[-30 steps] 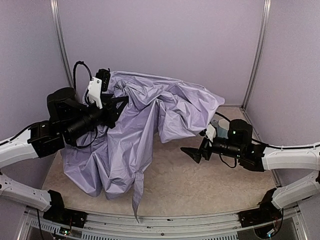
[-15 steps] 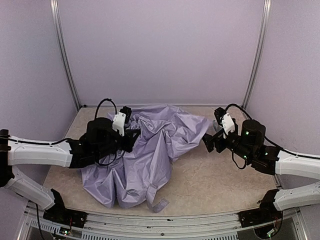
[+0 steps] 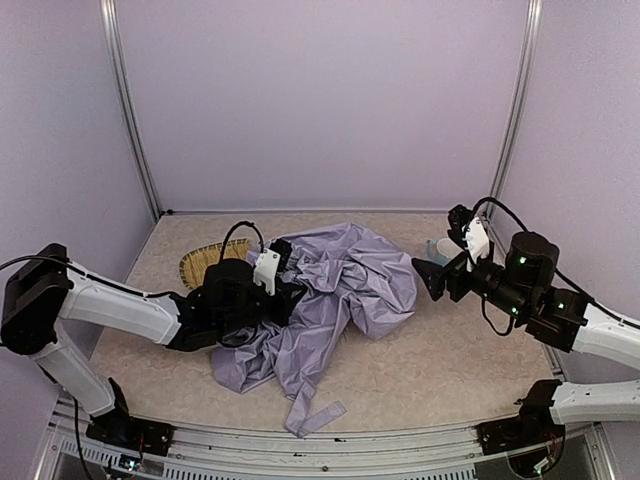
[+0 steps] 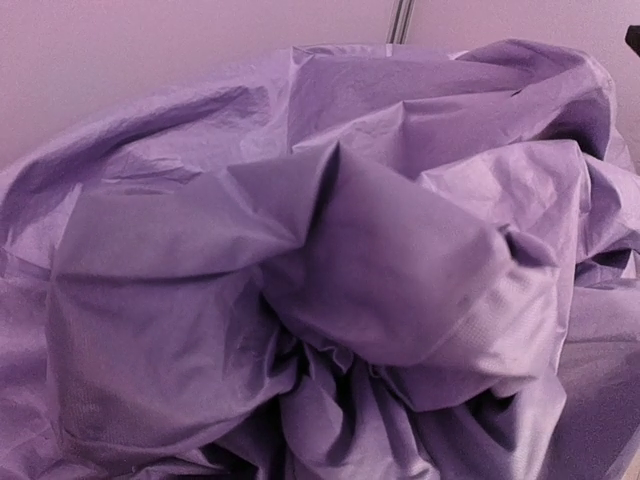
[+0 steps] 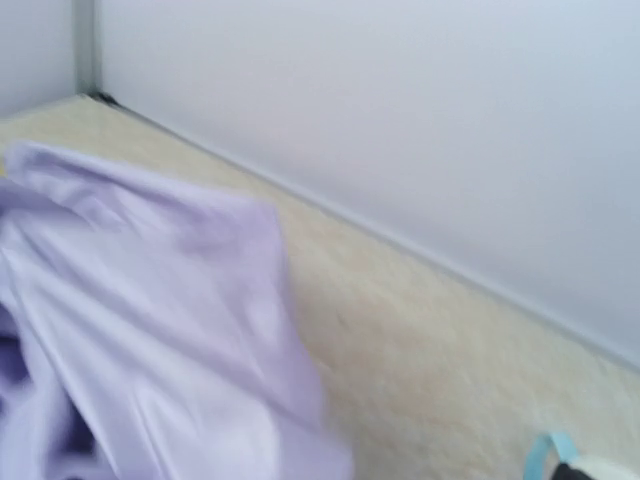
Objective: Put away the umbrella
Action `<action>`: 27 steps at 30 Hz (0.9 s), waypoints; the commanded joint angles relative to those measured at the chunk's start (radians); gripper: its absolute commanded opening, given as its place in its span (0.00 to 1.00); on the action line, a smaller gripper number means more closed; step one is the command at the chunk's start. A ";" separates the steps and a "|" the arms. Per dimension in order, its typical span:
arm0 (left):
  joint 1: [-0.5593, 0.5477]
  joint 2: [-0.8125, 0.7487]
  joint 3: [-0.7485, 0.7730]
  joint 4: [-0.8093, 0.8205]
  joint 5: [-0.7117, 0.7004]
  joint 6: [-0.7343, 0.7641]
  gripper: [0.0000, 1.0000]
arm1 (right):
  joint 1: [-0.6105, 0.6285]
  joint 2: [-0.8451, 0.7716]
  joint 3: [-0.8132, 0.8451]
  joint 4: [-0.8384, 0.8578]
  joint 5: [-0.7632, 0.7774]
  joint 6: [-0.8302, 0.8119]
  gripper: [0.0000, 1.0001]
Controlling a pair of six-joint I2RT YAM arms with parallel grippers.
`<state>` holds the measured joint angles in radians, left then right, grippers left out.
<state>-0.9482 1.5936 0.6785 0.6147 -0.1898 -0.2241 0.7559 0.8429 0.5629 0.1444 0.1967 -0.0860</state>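
Note:
The umbrella lies as a crumpled heap of pale lavender fabric in the middle of the table, a strap end trailing toward the near edge. Its shaft and handle are hidden. My left gripper is buried in the heap's left side. Gathered folds of the umbrella fill the left wrist view and converge where the hidden fingers are, so the gripper is shut on fabric. My right gripper hovers open and holds nothing, just right of the heap. The right wrist view shows the umbrella's edge but no fingers.
A woven yellow basket sits at the back left, partly behind the left arm. A small blue-and-white object stands by the back right corner, also low in the right wrist view. Lavender walls close in the table.
The left arm came down from a raised hold, bringing the umbrella onto the table in a tighter heap and uncovering the basket. The right gripper drew back to the right.

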 commanded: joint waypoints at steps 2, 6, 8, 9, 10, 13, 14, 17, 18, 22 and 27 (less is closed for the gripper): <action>-0.017 -0.159 0.167 -0.321 -0.054 0.086 0.00 | -0.009 -0.037 0.100 -0.084 -0.201 -0.060 1.00; -0.042 -0.209 0.328 -0.613 -0.144 0.166 0.00 | -0.007 -0.035 0.163 -0.138 -0.402 -0.129 0.99; -0.046 -0.225 0.360 -0.696 -0.123 0.192 0.00 | -0.007 -0.027 0.218 -0.177 -0.485 -0.176 0.99; -0.051 -0.232 0.374 -0.730 -0.104 0.207 0.00 | -0.007 -0.018 0.252 -0.195 -0.516 -0.194 0.99; -0.058 -0.239 0.387 -0.767 -0.091 0.222 0.00 | -0.007 0.002 0.281 -0.213 -0.544 -0.210 0.99; -0.096 -0.257 0.419 -0.854 -0.083 0.285 0.00 | -0.007 0.088 0.375 -0.266 -0.626 -0.254 0.99; -0.107 -0.263 0.425 -0.875 -0.087 0.301 0.00 | -0.007 0.120 0.403 -0.277 -0.651 -0.268 0.98; -0.123 -0.274 0.447 -0.931 -0.079 0.329 0.00 | 0.010 0.226 0.498 -0.310 -0.718 -0.305 0.97; -0.126 -0.274 0.450 -0.948 -0.071 0.335 0.00 | 0.019 0.261 0.524 -0.319 -0.741 -0.319 0.97; -0.133 -0.274 0.466 -0.970 -0.041 0.349 0.00 | 0.073 0.402 0.579 -0.328 -0.810 -0.395 0.99; -0.144 -0.282 0.465 -0.967 0.036 0.380 0.01 | 0.120 0.584 0.641 -0.374 -0.882 -0.450 1.00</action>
<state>-1.0790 1.3449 1.0897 -0.3744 -0.2241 0.1112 0.8497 1.3285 1.1599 -0.1680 -0.5838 -0.4713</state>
